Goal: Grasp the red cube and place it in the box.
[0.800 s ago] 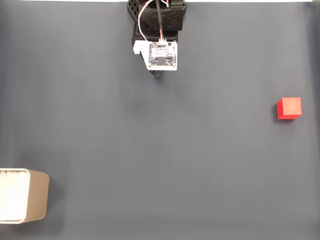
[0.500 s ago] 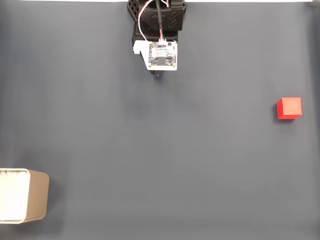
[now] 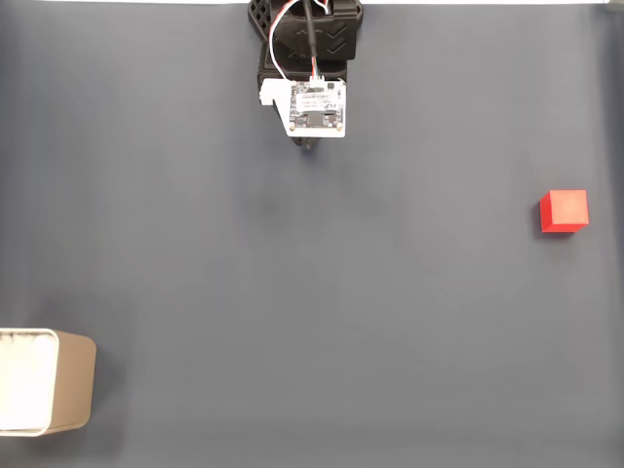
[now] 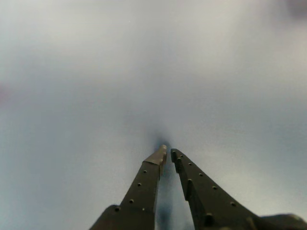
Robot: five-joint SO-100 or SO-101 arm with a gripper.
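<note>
Though blurry, pincer (image 4: 168, 152) apparently closed, empty

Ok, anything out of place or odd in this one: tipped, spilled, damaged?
Nothing stands out. In the fixed view the red cube sits flat on the grey table at the right, and the box stands upright at the lower left edge, partly cut off. The gripper is nearly closed and empty in the wrist view.
</note>
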